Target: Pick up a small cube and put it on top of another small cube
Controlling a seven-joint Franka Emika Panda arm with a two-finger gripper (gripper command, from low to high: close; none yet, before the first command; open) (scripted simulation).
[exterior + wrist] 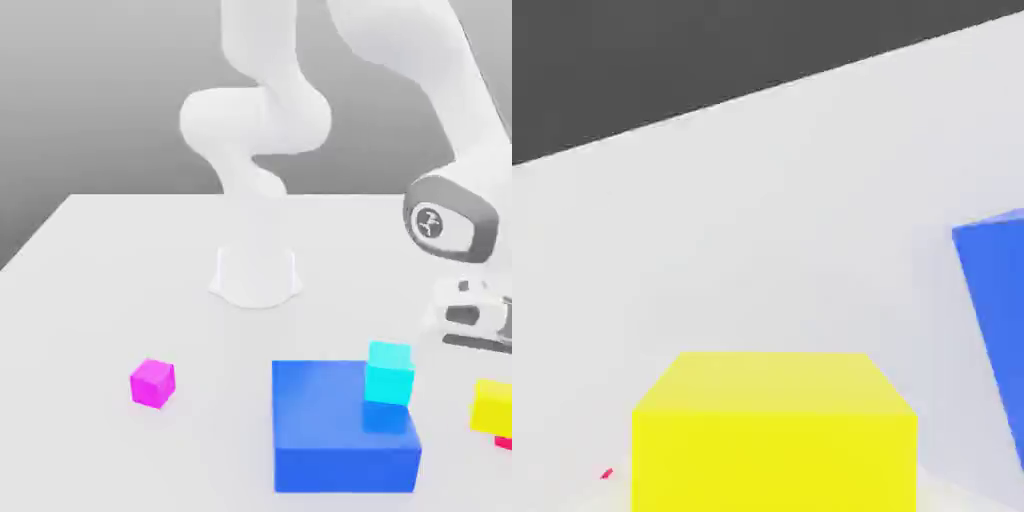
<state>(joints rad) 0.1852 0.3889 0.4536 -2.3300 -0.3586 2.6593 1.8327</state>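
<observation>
Since the goal's a stack, the yellow cube (493, 408) makes sense right above the red cube (504, 443), at the exterior view's right edge; can't tell if they're touching. Claw's (480, 342) just over it, honestly can't tell if it's pinching or spread.

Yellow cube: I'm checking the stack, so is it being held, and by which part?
That can't be told: the yellow cube shows just above the red cube, but neither grip nor release is clear.
</observation>
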